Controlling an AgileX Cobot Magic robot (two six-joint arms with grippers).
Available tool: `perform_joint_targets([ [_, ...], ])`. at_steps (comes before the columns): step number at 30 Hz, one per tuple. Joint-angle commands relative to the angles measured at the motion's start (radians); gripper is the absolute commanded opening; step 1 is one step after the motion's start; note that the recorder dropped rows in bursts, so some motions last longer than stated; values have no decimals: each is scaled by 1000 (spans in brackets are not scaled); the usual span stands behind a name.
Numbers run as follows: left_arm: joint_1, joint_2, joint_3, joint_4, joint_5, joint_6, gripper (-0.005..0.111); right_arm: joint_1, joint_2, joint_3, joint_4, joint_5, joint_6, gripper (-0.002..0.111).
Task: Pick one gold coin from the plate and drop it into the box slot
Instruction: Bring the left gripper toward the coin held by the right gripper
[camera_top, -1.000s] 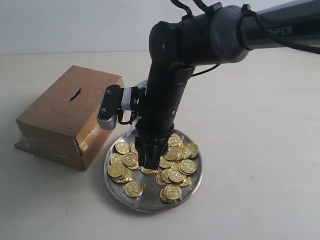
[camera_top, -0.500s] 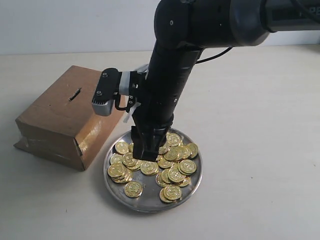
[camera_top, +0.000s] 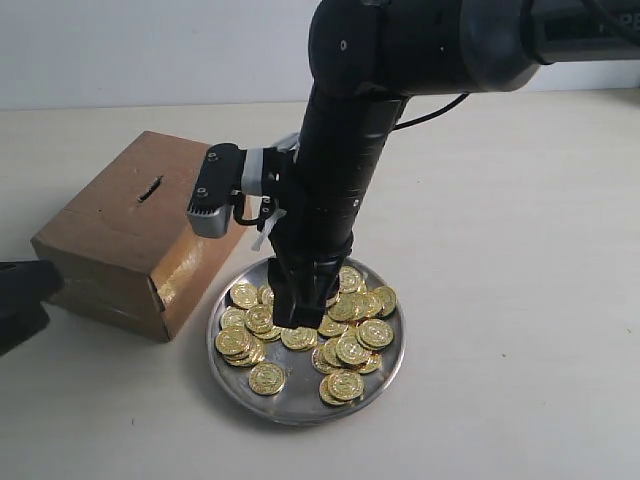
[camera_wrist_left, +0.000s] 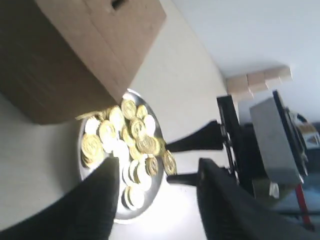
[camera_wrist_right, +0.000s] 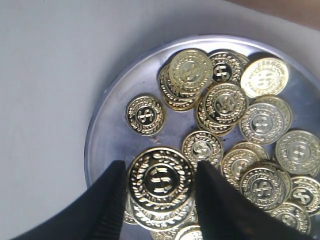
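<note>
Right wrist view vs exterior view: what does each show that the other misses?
Right wrist only: one embossed gold coin pinched between the black fingers. Exterior only: the dark narrow slot of the brown taped cardboard box. Both: the round silver metal plate heaped with loose gold coins.

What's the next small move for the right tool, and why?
Probably lift straight up: the right tool seems to pinch one gold coin just above the plate, and the slot sits higher, atop the box.
</note>
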Motion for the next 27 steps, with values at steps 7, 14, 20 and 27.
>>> perform_joint_targets([
  [7,-6,517,-159,-101,391,250,50,-6,-90,-9,20,1,-30,13],
  [14,-91,743,-282,-97,450,294,50,-6,-94,-9,73,-2,-82,13],
  [20,-207,857,-384,-114,409,321,50,-6,-94,-9,75,-2,-87,13],
  [27,-227,918,-445,-121,380,416,44,-6,-94,-9,89,-5,-89,13],
])
